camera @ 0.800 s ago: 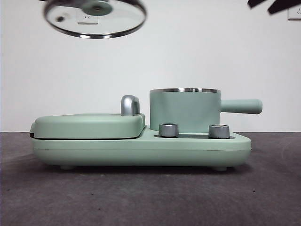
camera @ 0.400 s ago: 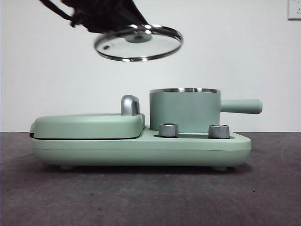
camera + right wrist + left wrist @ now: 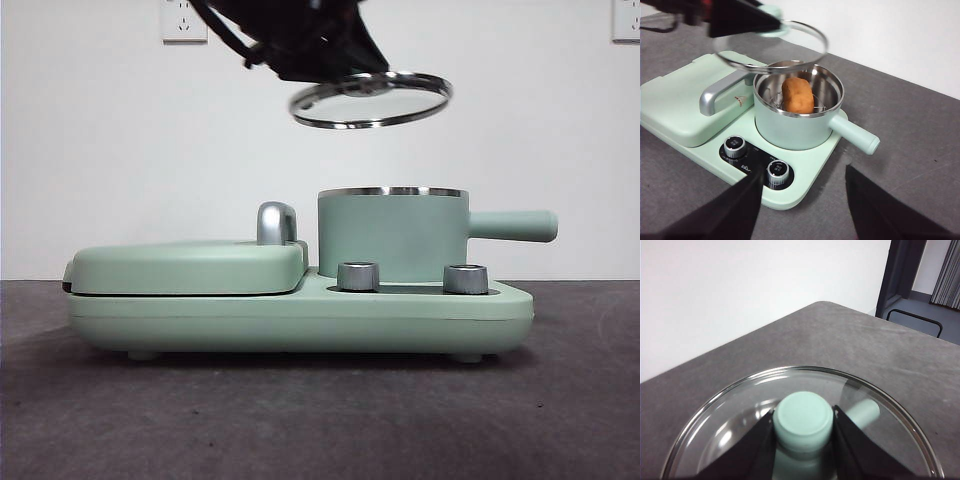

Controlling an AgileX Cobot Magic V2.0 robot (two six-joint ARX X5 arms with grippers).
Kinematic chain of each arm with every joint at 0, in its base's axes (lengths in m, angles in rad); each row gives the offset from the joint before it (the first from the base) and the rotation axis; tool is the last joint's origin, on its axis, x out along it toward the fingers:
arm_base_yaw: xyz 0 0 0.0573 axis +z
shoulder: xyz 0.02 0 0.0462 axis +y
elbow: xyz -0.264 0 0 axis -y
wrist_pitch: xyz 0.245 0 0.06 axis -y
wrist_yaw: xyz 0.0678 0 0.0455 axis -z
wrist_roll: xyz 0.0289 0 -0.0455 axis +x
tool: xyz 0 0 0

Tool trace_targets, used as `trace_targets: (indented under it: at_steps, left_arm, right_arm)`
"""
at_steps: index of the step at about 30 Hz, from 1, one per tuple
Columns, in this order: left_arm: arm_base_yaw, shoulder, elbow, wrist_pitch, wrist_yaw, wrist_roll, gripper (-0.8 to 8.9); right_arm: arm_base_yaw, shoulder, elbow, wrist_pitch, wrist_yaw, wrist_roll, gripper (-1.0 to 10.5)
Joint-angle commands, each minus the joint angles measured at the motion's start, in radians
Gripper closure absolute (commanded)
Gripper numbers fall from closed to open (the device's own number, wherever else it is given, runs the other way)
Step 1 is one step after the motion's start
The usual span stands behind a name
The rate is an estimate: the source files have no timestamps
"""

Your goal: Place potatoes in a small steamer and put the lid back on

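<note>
Left gripper (image 3: pixel 803 426) clamped on the lid's mint knob (image 3: pixel 803 415), jaws snug on both sides of it; lid (image 3: pixel 371 99) hangs in the air above the small steamer (image 3: pixel 392 235), tilted and sitting a bit off toward the griddle side, well clear of the steel rim (image 3: pixel 799 90); potato (image 3: pixel 797 94) is already inside, on the wire rack in the pot; right gripper (image 3: pixel 804 200) waits back from the appliance, jaws spread, holding nothing; so potato step looks done, only lid seating left. Risks as I see them: lid isn't centred or level, so a straight drop would likely land one edge on the rim first and leave it cocked or sliding off toward the griddle cover (image 3: pixel 188 266); hold is on a small smooth knob only, so the glass can swing or twist in the jaws during the lateral move; potato looks to stand fairly high on the rack, can't tell if it clears the lid; letting go before full rim contact risks glass dropping onto steel.
</note>
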Motion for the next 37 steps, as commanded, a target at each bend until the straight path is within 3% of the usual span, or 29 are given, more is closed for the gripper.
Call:
trace_targets:
  at_steps: [1, 12, 37]
  left_arm:
    - [-0.012, 0.065, 0.082, 0.028, 0.002, 0.034, 8.04]
    - [-0.012, 0.210, 0.143, 0.113, 0.002, 0.076, 8.04]
    - [0.019, 0.295, 0.143, 0.154, 0.002, 0.116, 8.05]
  right_arm:
    - [0.007, 0.002, 0.002, 0.006, 0.001, -0.006, 6.9]
    - [0.007, 0.002, 0.002, 0.005, 0.001, -0.008, 6.9]
    - [0.006, 0.004, 0.002, -0.010, 0.006, -0.011, 6.9]
